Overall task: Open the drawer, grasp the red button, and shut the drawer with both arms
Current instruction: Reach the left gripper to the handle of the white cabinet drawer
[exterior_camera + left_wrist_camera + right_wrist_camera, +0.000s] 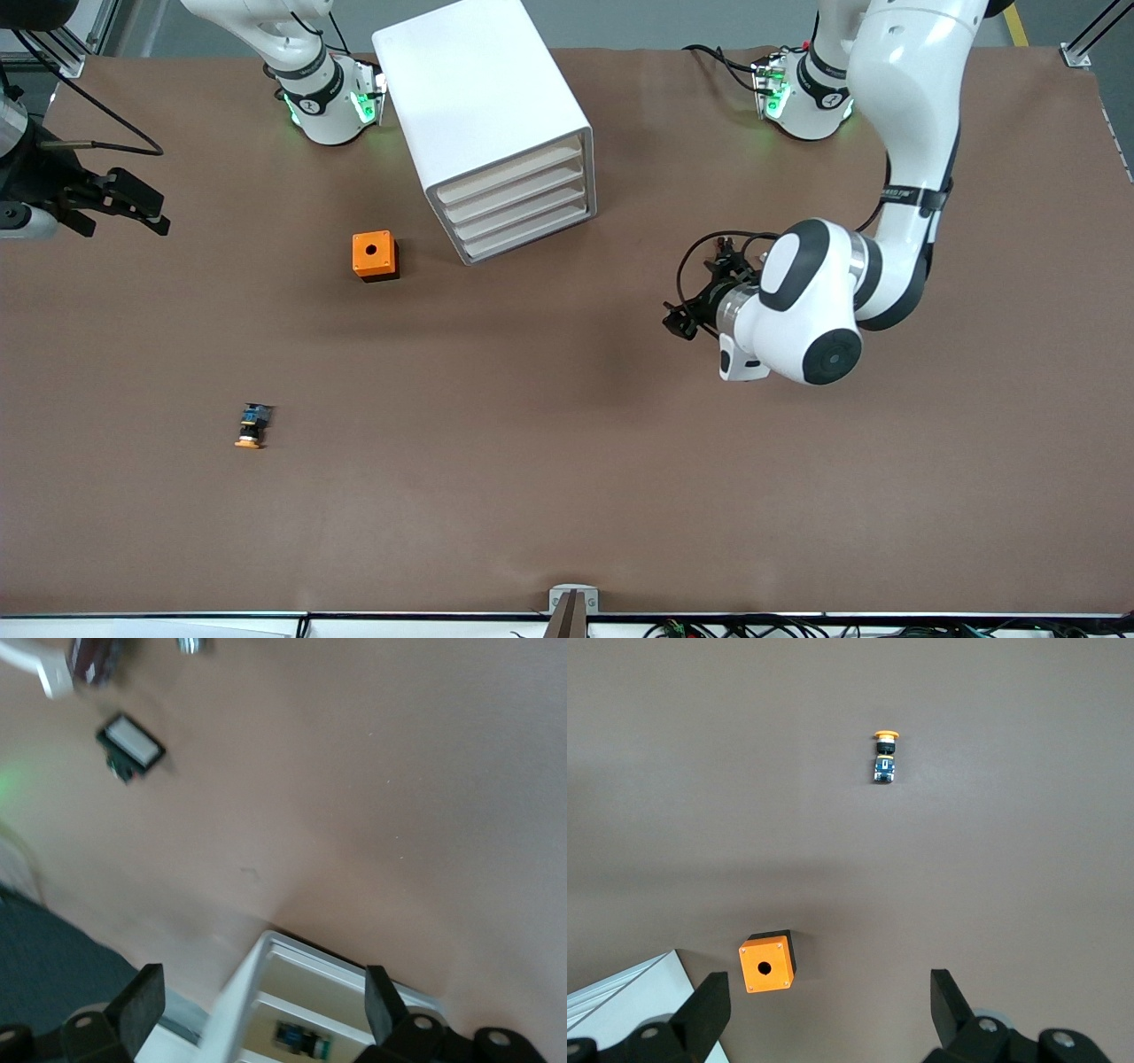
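The white cabinet [483, 115] stands between the two arm bases, and its four pale beige drawers [518, 199] are all pushed in. My left gripper [684, 317] hangs open and empty over the table beside the drawer fronts, toward the left arm's end. In the left wrist view the cabinet [266, 988] sits between the open fingers of the left gripper [263, 992]. A small blue and black piece [301, 1041] shows inside a drawer; I see no red cap, so I cannot tell if it is the button. My right gripper [142, 211] [828, 988] is open and empty over the table's right-arm end.
An orange box with a round hole [375, 255] [765, 963] sits beside the cabinet, nearer the camera. An orange-capped button [252, 426] [885, 753] lies nearer still. A black button with a white face [131, 749] lies on the table in the left wrist view.
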Controlling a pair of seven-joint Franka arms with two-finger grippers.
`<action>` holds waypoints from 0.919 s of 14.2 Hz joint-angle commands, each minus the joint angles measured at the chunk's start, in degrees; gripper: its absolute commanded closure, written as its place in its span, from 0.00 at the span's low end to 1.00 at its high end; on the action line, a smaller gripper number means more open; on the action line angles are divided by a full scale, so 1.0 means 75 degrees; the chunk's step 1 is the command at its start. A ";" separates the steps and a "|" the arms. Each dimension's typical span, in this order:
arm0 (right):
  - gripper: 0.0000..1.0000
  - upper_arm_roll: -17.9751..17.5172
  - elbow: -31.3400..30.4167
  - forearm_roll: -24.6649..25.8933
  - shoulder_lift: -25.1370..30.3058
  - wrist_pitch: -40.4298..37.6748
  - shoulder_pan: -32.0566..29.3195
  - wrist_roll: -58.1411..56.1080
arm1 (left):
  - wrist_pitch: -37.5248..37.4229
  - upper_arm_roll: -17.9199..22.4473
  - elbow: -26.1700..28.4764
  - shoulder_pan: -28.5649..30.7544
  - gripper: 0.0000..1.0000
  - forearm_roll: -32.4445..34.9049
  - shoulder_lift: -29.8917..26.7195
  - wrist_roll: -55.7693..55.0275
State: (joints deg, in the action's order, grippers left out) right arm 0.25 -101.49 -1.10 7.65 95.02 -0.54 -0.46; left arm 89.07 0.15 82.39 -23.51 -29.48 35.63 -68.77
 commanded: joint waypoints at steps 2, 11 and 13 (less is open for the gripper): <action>0.00 0.0014 -0.0097 -0.0029 0.0163 -0.0025 0.0025 0.0038 | -0.0181 -0.0417 -0.0392 -0.0193 0.01 -0.0241 0.0604 -0.1888; 0.00 0.0037 0.0617 0.0042 -0.1240 -0.0412 -0.0022 -0.0066 | -0.0368 -0.0934 -0.0532 -0.0240 0.01 -0.1470 0.1354 -0.5137; 0.00 0.0026 0.0827 0.0100 -0.1383 -0.0330 -0.0022 -0.0254 | -0.0368 -0.1074 -0.0590 -0.0298 0.01 -0.1705 0.1518 -0.5700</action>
State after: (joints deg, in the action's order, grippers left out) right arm 0.61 -99.37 -1.00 0.08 93.61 -0.60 -1.14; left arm 87.51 -7.04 80.46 -25.26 -40.36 44.92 -107.28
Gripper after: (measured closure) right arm 0.000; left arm 0.004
